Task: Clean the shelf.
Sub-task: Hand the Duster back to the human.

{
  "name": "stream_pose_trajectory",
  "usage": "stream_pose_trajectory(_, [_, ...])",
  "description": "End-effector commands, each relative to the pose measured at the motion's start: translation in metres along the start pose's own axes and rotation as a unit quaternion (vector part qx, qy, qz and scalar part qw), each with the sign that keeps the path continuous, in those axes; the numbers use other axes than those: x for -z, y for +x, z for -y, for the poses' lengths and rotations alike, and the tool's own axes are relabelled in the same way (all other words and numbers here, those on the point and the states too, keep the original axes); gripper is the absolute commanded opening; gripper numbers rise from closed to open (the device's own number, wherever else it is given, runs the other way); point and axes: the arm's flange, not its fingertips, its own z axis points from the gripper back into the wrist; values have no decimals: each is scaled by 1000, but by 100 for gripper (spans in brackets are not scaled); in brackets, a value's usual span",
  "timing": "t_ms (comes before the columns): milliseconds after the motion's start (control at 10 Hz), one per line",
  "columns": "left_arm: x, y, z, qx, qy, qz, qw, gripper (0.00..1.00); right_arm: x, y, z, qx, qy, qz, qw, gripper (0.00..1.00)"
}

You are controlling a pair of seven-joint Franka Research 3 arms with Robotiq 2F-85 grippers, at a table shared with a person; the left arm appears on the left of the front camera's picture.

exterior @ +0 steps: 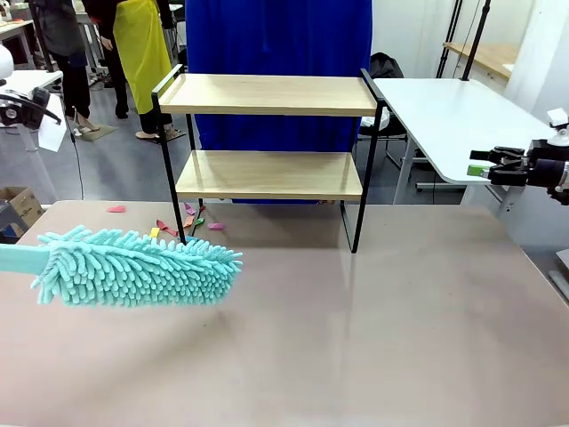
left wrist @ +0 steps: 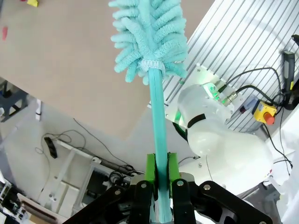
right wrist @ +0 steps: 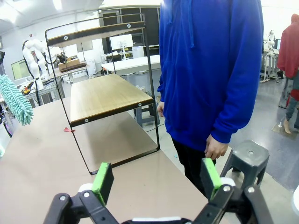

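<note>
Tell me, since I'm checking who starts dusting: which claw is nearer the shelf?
Right. The left claw, shut on the teal duster, keeps its head just before the shelf, by the left legs. The open right claw hangs off the shelf's right side, beyond the table edge.

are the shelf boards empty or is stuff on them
Empty. Both wood boards of the shelf are bare; the small colored scraps lie on the table beside its legs.
</note>
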Motion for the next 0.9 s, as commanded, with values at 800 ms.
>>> stream_pose_trajectory(800, [-4,-7,-5,79,4,47,996,13,7,20,-16,18,50,2,999,100])
